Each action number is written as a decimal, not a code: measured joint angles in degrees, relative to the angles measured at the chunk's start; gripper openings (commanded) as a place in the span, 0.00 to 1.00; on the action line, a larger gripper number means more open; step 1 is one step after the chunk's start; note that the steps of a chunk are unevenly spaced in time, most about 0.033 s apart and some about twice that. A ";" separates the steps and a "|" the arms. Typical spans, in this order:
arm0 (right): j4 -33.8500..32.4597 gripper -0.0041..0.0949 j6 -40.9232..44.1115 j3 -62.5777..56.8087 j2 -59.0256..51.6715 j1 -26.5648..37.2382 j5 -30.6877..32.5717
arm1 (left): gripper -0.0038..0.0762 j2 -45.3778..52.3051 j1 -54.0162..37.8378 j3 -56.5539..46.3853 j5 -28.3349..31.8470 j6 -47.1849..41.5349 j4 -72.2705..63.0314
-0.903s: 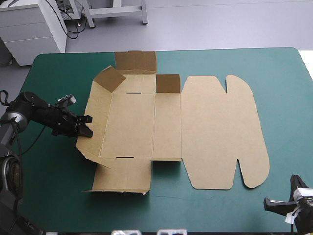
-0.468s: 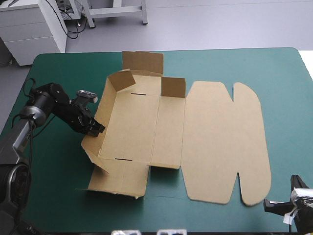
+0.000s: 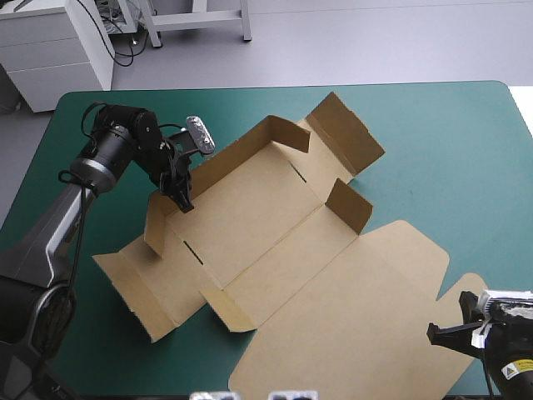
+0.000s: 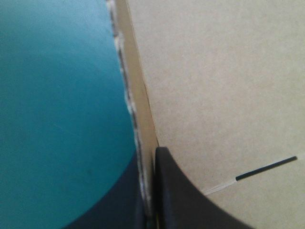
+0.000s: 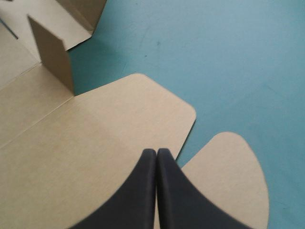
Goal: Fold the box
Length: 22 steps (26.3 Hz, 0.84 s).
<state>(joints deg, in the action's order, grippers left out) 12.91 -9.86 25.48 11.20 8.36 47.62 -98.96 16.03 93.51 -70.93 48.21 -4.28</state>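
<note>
Closest to us, the right gripper (image 5: 157,151) hangs near the table's (image 3: 466,150) near right corner, jaws pressed together into one point, just above the rounded lid end of the box (image 3: 275,225). The brown box lies skewed across the middle of the teal-green table (lid flat toward the near side, a few walls and flaps standing up farther back). Over at its far left side we've got the left gripper (image 3: 181,198), jaws pinching the edge of a raised wall.
</note>
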 measured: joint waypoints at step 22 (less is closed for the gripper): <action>4.63 0.02 -2.63 0.00 2.30 0.00 0.17 | 0.04 0.00 14.19 3.86 24.52 11.52 20.04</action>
<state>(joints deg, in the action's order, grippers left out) 17.53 -12.50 25.48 13.50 8.36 47.79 -98.96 30.23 97.38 -46.40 59.73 15.76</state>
